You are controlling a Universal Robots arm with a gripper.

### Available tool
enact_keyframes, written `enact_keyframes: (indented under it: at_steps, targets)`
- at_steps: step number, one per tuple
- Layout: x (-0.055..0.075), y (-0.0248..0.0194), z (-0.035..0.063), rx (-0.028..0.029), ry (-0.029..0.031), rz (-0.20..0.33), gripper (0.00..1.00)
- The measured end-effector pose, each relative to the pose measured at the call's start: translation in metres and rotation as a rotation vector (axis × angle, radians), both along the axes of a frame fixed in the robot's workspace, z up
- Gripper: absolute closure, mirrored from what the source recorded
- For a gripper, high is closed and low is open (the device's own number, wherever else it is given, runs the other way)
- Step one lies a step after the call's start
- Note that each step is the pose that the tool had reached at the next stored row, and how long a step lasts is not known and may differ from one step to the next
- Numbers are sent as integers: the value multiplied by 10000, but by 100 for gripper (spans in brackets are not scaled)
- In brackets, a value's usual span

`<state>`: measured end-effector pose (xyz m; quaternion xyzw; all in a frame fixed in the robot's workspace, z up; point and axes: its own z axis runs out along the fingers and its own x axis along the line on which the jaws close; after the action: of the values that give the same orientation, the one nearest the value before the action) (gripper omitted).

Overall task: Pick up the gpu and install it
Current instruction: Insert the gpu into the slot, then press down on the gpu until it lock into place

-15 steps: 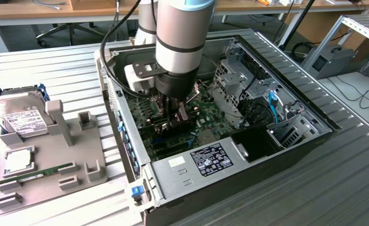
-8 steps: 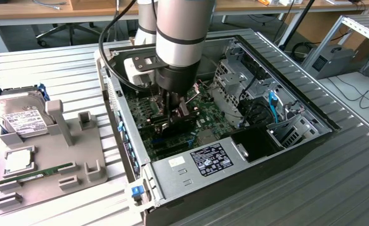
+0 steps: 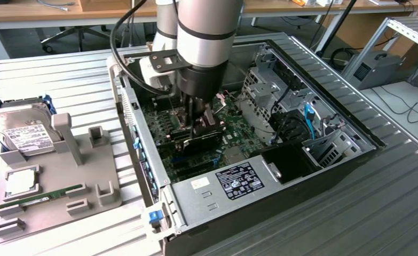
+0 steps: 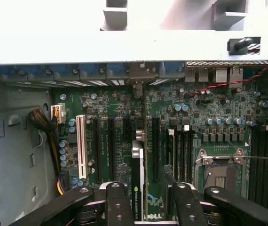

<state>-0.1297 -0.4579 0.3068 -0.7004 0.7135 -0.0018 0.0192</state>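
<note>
Wrist view — tool (image 4: 145, 200) part open around gpu (image 4: 138, 181) (thin, dark, edge-on) over motherboard (image 4: 209, 117).

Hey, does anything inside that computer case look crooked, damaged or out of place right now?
Nothing stands out. The gripper is part open around the gpu, which stands edge-on on the motherboard, in line with the slots. On the tray beside the case, the hard drive and memory stick sit in their holders.

place: robotics lab or workshop
evidence: open computer case (image 3: 280, 176) below the arm, slatted metal workbench (image 3: 66, 80), parts fixture (image 3: 59, 181) beside it, desks behind
</note>
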Motion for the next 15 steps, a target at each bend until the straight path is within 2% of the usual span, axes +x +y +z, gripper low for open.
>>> enact_keyframes:
  at_steps: [6,15]
  targets:
    - [0,1,134,-2,1,0,60]
    - [0,1,137,-1,0,0,60]
